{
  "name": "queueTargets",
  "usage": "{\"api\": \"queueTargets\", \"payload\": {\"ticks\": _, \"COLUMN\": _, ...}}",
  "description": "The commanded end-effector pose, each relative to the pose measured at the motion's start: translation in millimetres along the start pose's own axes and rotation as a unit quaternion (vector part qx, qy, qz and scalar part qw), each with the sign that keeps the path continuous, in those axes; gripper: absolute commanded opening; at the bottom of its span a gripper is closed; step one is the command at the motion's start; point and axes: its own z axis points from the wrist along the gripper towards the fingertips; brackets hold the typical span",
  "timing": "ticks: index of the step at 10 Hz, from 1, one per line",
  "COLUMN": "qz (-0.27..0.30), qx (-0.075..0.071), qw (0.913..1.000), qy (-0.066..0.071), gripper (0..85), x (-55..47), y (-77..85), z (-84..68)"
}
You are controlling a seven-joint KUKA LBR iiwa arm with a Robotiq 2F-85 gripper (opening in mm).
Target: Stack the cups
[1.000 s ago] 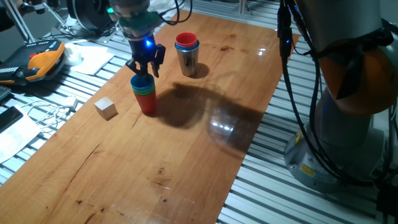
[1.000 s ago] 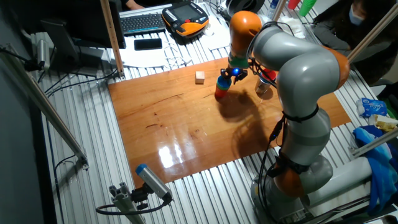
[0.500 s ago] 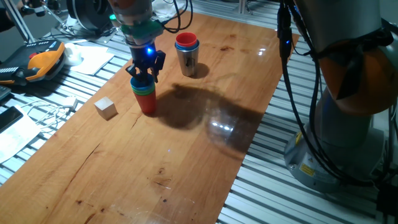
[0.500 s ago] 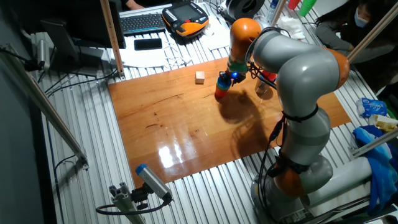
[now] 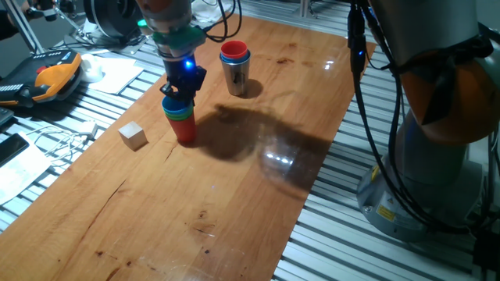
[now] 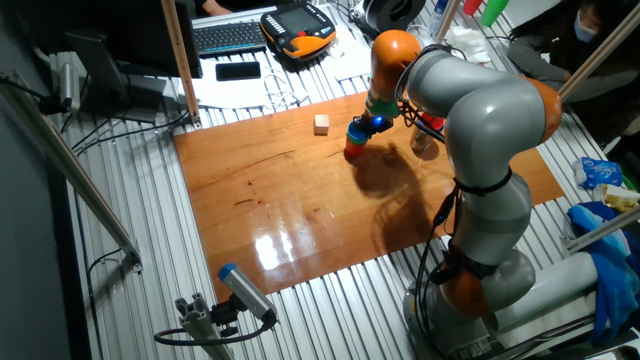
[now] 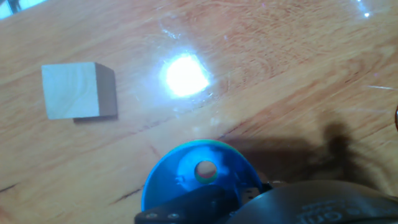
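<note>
A stack of cups (image 5: 184, 122) stands at the table's left middle: a blue cup on top, green under it, red at the bottom. It also shows in the other fixed view (image 6: 354, 146). My gripper (image 5: 180, 90) sits right on top of it, its fingers drawn together on the top blue cup's rim. The hand view looks down into that blue cup (image 7: 186, 177), with a dark finger (image 7: 186, 206) over its near rim. A second stack (image 5: 234, 65), a steel cup holding blue and red cups, stands behind to the right.
A small wooden cube (image 5: 133, 135) lies left of the stack, and shows in the hand view (image 7: 78, 90) too. The arm's base (image 5: 437, 156) stands off the table's right edge. Cables and a pendant (image 5: 47, 78) lie beyond the left edge.
The gripper's fingers were spread over the stack a second ago; they have closed in on the top blue cup and the hand has settled slightly lower.
</note>
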Motion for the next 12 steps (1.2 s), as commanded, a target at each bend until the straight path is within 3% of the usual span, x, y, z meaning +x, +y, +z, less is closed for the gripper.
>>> {"api": "queueTargets", "payload": {"ticks": 1, "qz": -0.004, "qx": -0.005, "qw": 1.0, "qy": 0.0, "gripper": 0.0, "x": -0.7, "y": -0.3, "z": -1.7}}
{"api": "queueTargets", "payload": {"ticks": 2, "qz": -0.014, "qx": -0.011, "qw": 0.9998, "qy": 0.008, "gripper": 0.0, "x": -3.4, "y": -2.7, "z": -9.0}}
{"api": "queueTargets", "payload": {"ticks": 5, "qz": -0.036, "qx": -0.005, "qw": 0.9991, "qy": 0.019, "gripper": 0.0, "x": -12.1, "y": -17.2, "z": -43.2}}
{"api": "queueTargets", "payload": {"ticks": 7, "qz": -0.049, "qx": -0.015, "qw": 0.9983, "qy": 0.027, "gripper": 0.0, "x": -18.8, "y": -33.2, "z": -74.2}}
{"api": "queueTargets", "payload": {"ticks": 10, "qz": -0.076, "qx": -0.011, "qw": 0.996, "qy": 0.046, "gripper": 0.0, "x": -38.0, "y": -62.8, "z": -127.1}}
{"api": "queueTargets", "payload": {"ticks": 12, "qz": -0.089, "qx": -0.002, "qw": 0.9947, "qy": 0.052, "gripper": 0.0, "x": -45.1, "y": -78.9, "z": -152.1}}
